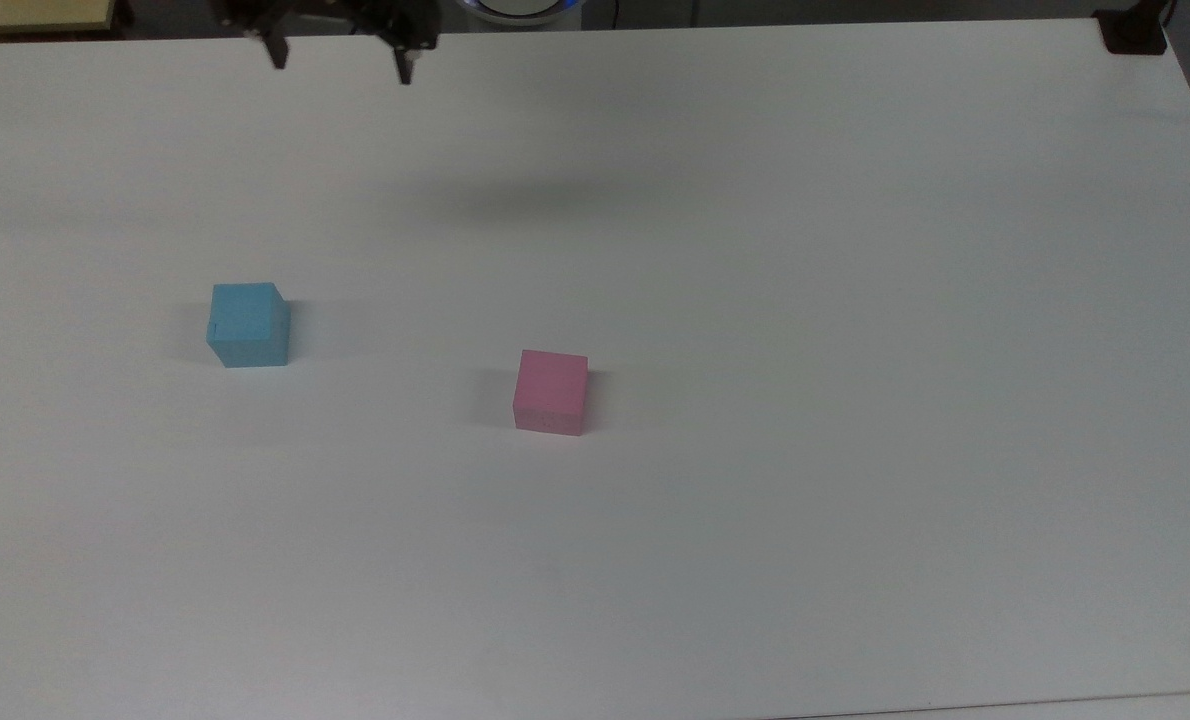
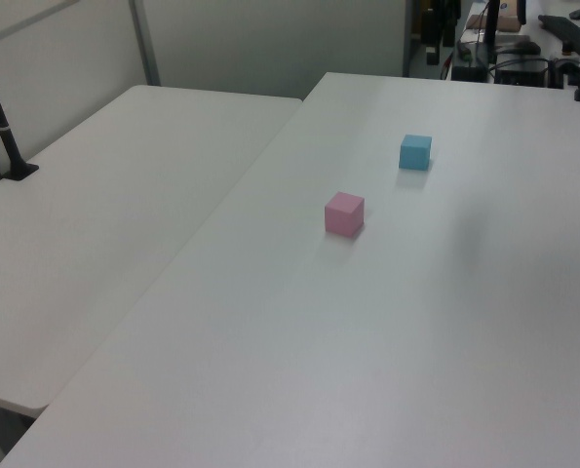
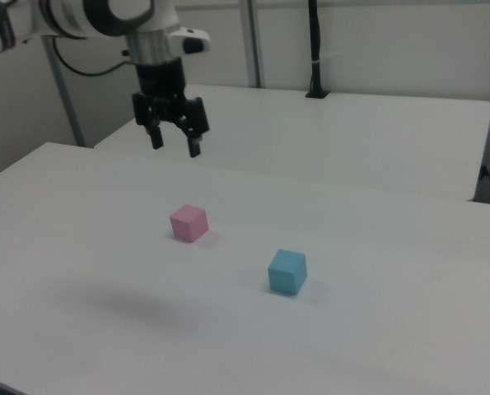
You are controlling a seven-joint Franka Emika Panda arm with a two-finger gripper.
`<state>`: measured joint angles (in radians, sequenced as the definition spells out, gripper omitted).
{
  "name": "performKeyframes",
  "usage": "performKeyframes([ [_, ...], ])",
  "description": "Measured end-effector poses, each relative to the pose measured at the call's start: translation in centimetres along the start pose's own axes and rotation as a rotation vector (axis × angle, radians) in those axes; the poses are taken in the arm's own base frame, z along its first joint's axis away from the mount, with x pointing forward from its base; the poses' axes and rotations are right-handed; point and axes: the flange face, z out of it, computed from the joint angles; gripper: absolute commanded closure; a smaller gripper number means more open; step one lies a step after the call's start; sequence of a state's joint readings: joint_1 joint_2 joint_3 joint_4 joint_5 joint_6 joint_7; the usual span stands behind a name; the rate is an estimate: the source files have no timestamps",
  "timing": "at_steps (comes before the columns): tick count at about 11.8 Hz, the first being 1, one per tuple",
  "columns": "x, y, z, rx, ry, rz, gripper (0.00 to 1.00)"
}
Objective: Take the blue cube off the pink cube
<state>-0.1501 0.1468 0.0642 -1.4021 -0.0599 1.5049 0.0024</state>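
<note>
Already the blue cube (image 1: 247,325) sits on the desk (image 1: 855,300), well apart from the pink cube (image 1: 551,391); the pincer (image 3: 172,138) hangs spread and empty above, so nothing seems left but retreat.

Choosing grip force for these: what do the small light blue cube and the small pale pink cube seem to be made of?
The light blue cube looks like matte foam or soft plastic: flat colour, no glare, slightly soft edges. The pale pink cube looks the same: dull, plain faces, no grain or shine. Painted wood cannot be ruled out. Both sit apart on the white table.
</note>
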Motion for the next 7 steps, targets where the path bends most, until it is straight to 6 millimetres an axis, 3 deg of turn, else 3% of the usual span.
performKeyframes([
  [2, -1.5, -3.2, -1.7, 0.007, 0.010, 0.003, 0.00],
  [5, -3.8, -4.9, -2.9, 0.003, 0.037, -0.029, 0.00],
  [7, -3.8, -5.2, -2.7, 0.005, 0.096, -0.041, 0.00],
])
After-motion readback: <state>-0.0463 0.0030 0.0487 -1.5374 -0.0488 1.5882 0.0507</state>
